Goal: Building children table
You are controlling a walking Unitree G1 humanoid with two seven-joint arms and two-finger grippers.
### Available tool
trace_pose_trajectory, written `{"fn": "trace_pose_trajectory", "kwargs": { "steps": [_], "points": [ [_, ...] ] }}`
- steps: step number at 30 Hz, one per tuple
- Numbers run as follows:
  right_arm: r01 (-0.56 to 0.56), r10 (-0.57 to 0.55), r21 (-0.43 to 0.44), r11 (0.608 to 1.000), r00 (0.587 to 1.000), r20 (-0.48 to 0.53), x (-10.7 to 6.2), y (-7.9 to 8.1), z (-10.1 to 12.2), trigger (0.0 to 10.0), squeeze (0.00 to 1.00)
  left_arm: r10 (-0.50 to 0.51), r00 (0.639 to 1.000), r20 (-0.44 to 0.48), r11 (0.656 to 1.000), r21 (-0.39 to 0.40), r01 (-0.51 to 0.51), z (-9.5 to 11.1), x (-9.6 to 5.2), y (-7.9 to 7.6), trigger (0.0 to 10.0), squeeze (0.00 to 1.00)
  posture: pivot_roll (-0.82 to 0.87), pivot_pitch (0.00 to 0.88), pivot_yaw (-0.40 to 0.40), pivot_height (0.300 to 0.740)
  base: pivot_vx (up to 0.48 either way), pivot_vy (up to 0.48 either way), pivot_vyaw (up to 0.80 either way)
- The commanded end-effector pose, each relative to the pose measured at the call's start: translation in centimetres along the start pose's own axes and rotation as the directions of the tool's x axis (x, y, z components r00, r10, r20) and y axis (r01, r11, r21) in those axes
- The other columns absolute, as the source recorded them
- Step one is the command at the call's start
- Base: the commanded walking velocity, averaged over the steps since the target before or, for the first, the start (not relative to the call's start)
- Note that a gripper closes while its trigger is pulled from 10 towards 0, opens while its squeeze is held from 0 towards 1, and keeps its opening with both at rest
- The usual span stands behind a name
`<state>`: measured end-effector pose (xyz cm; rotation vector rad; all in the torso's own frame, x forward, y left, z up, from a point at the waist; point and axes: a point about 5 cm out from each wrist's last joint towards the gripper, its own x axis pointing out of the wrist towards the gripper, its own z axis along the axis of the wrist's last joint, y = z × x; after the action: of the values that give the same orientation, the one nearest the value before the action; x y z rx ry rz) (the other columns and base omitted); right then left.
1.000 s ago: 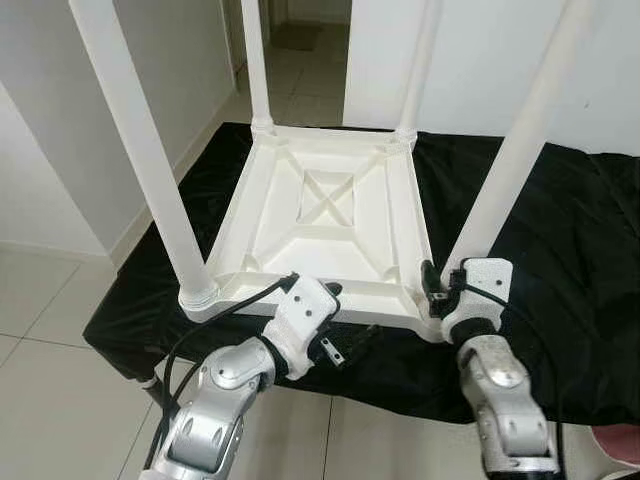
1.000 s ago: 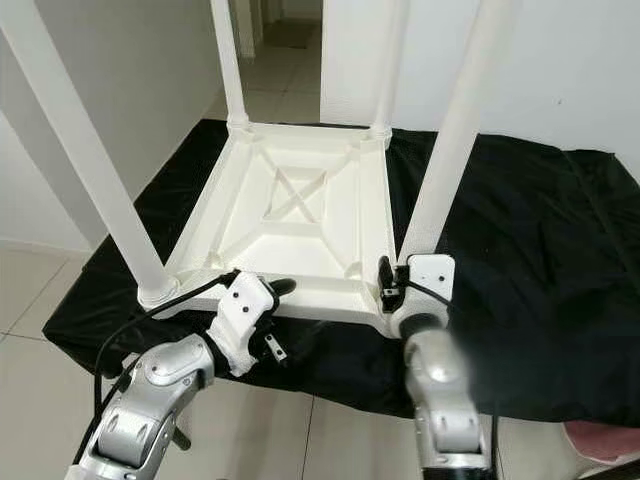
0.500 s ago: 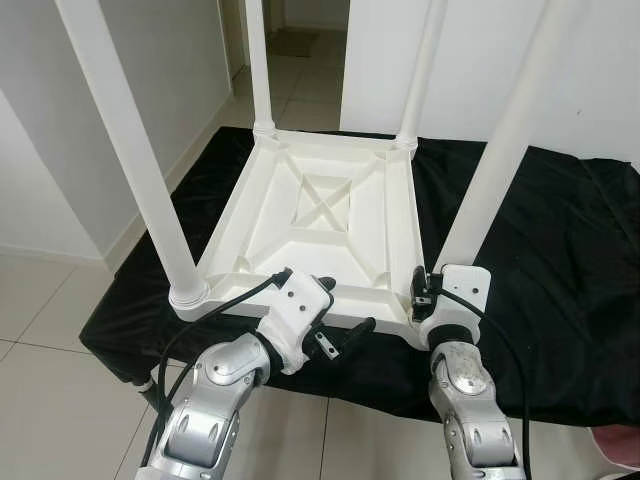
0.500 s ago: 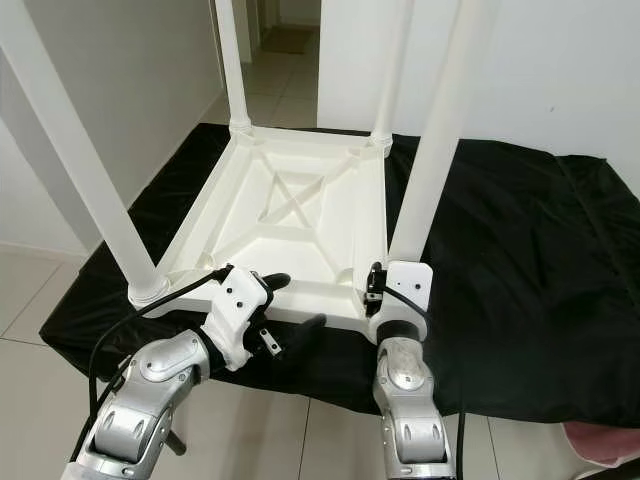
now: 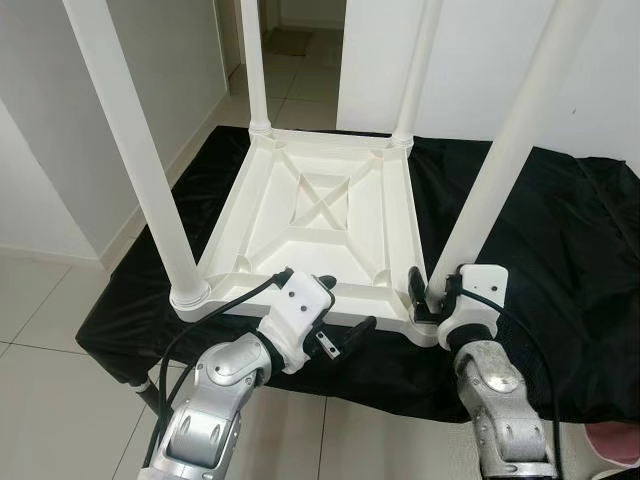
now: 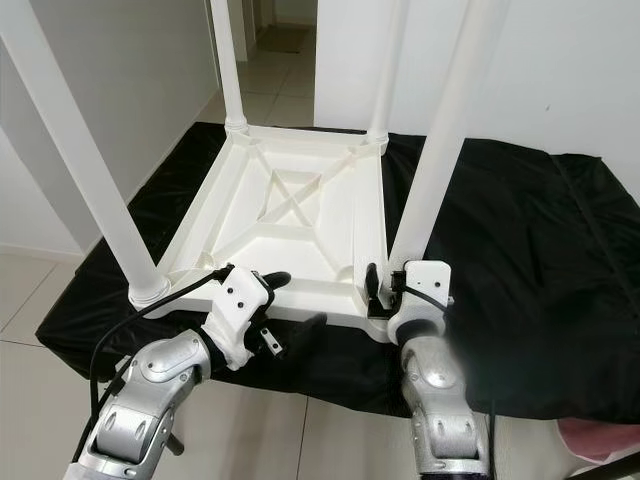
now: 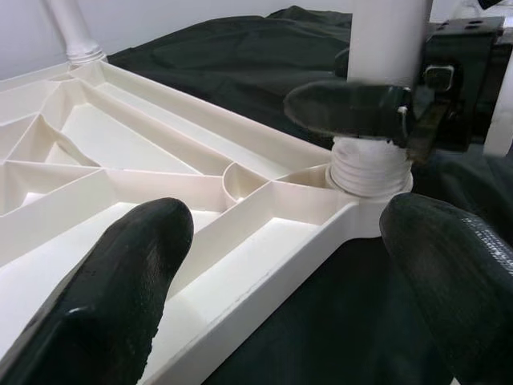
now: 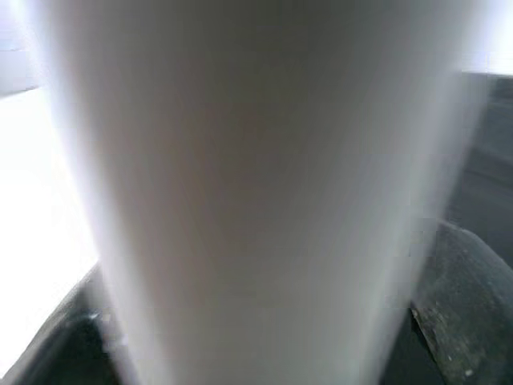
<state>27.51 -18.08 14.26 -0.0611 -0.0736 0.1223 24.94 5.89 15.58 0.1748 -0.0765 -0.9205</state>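
A white children's table [image 5: 330, 200] lies upside down on a black-draped surface [image 5: 560, 240], with its legs pointing up. My right gripper [image 5: 437, 293] is shut on the base of the near right leg [image 5: 510, 150], just above its threaded socket [image 7: 367, 172]. In the right wrist view that leg [image 8: 240, 192] stands between both fingers [image 8: 469, 309]. My left gripper [image 5: 340, 308] is open at the table's near edge, one finger [image 7: 120, 297] over the ribbed underside and the other finger [image 7: 457, 273] outside the rim.
The near left leg [image 5: 140, 170] rises close to my left arm. Two far legs [image 5: 255, 70] stand at the back corners. White walls and a doorway [image 5: 290, 30] lie behind. Tiled floor [image 5: 40, 330] is on the left, and a pink object [image 5: 615, 440] lies at the lower right.
The view has shifted slightly. My right wrist has swung a little to the right while staying at the leg's base. The left gripper has stayed at the near edge.
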Motion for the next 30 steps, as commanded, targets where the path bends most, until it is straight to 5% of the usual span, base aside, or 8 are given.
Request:
{"fn": "trace_pose_trajectory", "kwargs": {
  "steps": [1, 12, 13, 14, 15, 18, 19, 30],
  "points": [
    [-0.091, 0.091, 0.003, 0.996, 0.996, 0.012, 0.4, -0.6, -0.1, 10.0, 0.0, 0.142, 0.99, -0.015, 0.99, 0.003, -0.142, -0.4, 0.0, 0.6, 10.0, 0.0, -0.03, 0.0, -0.004, 0.74, 0.0, 0.0, 0.0],
    [-0.397, 0.395, -0.058, 0.916, 0.918, -0.046, 1.4, -1.1, -1.0, 10.0, 0.0, 0.123, 0.992, -0.031, 0.992, 0.038, -0.121, -0.6, 0.0, 0.4, 10.0, 0.0, -0.01, 0.0, -0.001, 0.74, 0.0, 0.0, 0.0],
    [-0.44, 0.436, -0.057, 0.896, 0.898, -0.064, 1.5, -1.2, -1.3, 7.9, 0.0, 0.126, 0.992, -0.032, 0.991, 0.04, -0.125, -0.5, 0.0, 0.4, 10.0, 0.0, -0.01, 0.0, -0.001, 0.74, 0.0, 0.0, 0.0],
    [-0.44, 0.436, -0.057, 0.896, 0.898, -0.064, 1.5, -1.2, -1.3, 7.9, 0.0, 0.126, 0.992, -0.032, 0.991, 0.04, -0.125, -0.5, 0.0, 0.4, 10.0, 0.0, -0.01, 0.0, -0.001, 0.74, 0.0, 0.0, 0.0],
    [-0.485, 0.48, -0.067, 0.872, 0.873, -0.082, 1.5, -1.2, -1.6, 4.8, 0.0, 0.132, 0.991, -0.032, 0.991, 0.042, -0.13, -0.5, 0.0, 0.5, 10.0, 0.0, -0.01, 0.0, 0.0, 0.74, 0.0, 0.0, 0.0],
    [-0.511, 0.505, -0.08, 0.856, 0.859, -0.084, 1.6, -1.3, -1.7, 4.0, 0.0, 0.136, 0.99, -0.033, 0.99, 0.048, -0.134, -0.5, 0.0, 0.5, 10.0, 0.0, -0.01, 0.0, -0.001, 0.74, 0.0, 0.0, 0.0],
    [-0.522, 0.516, -0.082, 0.849, 0.852, -0.087, 1.6, -1.4, -1.8, 0.0, 0.0, 0.139, 0.99, -0.032, 0.989, 0.05, -0.137, -0.5, 0.0, 0.6, 10.0, 0.0, 0.0, 0.0, -0.002, 0.74, 0.0, 0.0, 0.0],
    [-0.535, 0.529, -0.068, 0.842, 0.844, -0.083, 1.7, -1.9, -2.1, 0.0, 0.0, 0.15, 0.988, -0.03, 0.987, 0.056, -0.148, -0.4, 0.0, 0.7, 10.0, 0.0, 0.0, 0.0, -0.003, 0.74, 0.0, 0.0, 0.0]
  ]
}}
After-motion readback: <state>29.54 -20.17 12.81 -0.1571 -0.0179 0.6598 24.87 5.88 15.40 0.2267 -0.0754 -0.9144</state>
